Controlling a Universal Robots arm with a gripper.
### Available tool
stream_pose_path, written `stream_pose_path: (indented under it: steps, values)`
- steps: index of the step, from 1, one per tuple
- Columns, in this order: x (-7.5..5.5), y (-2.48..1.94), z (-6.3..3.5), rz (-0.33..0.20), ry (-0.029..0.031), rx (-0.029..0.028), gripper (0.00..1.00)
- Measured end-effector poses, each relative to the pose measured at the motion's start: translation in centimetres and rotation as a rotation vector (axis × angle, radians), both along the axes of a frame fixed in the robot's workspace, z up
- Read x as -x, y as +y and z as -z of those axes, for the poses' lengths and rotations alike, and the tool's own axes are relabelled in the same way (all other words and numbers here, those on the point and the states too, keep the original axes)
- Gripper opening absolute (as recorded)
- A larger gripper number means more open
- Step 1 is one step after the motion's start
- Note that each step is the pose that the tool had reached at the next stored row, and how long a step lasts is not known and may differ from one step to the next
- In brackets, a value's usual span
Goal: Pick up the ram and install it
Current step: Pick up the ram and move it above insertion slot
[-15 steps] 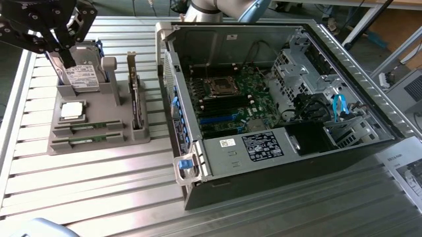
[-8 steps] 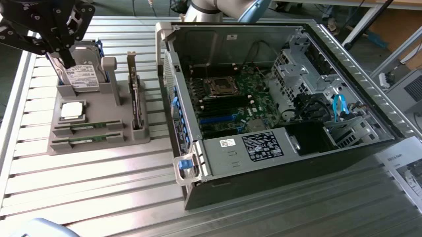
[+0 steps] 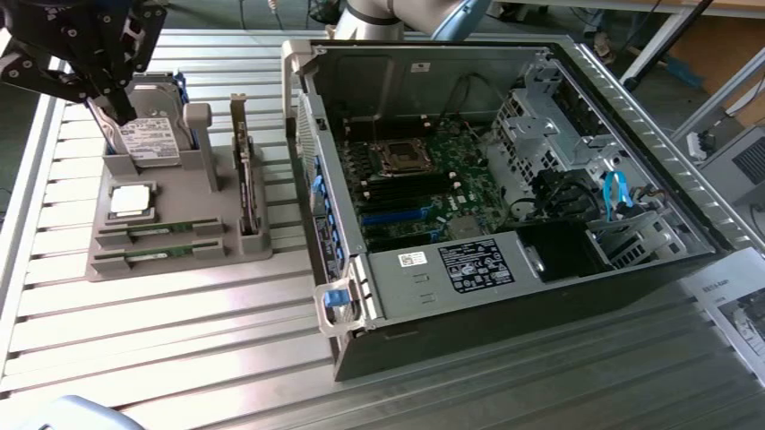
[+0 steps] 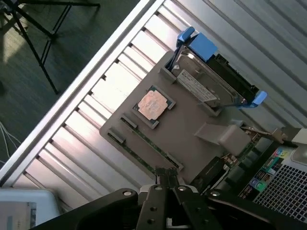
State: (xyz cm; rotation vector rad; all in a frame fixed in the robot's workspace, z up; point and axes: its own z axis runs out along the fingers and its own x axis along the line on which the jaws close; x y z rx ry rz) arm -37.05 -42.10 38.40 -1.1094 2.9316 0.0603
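The ram (image 3: 161, 230) is green with dark chips, its tray (image 3: 179, 193) plain grey. The worktop (image 3: 156, 313) is silver, striped with ribs, and the hand (image 3: 116, 112) is black.

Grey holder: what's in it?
Holder carries a ram stick, a second ram stick, a processor, plus a hard drive and expansion card standing upright. The gripper partly covers the drive in the exterior view.

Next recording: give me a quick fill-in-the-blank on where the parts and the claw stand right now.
1. The gray holder carries ___ ram sticks, standing on edge in its slots.
2. The claw hangs above the holder, gripping nothing, its jaws ___.
3. The square processor chip sits between the ram sticks and the ___.

Missing words: two; shut; hard drive.
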Motion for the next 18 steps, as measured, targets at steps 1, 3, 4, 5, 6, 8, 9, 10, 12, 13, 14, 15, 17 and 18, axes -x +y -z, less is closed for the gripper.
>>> stream_pose_path:
  steps: [1,3,4,5,6,8,9,10,12,13,14,15,17,18]
  values:
    - [0.00,0.00,0.00,-0.017,0.0001,0.0003,0.10]
    - [0.00,0.00,0.02,-0.051,0.0000,0.0008,0.10]
    - [0.00,0.00,0.03,-0.066,0.0000,0.0011,0.10]
    - [0.00,0.00,0.03,-0.084,0.0000,0.0014,0.10]
    - [0.00,0.00,0.03,-0.106,0.0000,0.0018,0.10]
    - [0.00,0.00,0.05,-0.139,0.0000,0.0023,0.10]
    - [0.00,0.00,0.05,-0.155,0.0000,0.0025,0.10]
    - [0.00,0.00,0.05,-0.172,0.0000,0.0027,0.10]
    - [0.00,0.00,0.06,-0.204,0.0000,0.0032,0.10]
    - [0.00,0.00,0.07,-0.220,0.0000,0.0035,0.10]
    - [0.00,0.00,0.07,-0.236,0.0000,0.0039,0.10]
    - [0.00,0.00,0.08,-0.251,0.0000,0.0043,0.10]
    - [0.00,0.00,0.09,-0.283,0.0000,0.0051,0.10]
    - [0.00,0.00,0.09,-0.299,0.0001,0.0055,0.10]
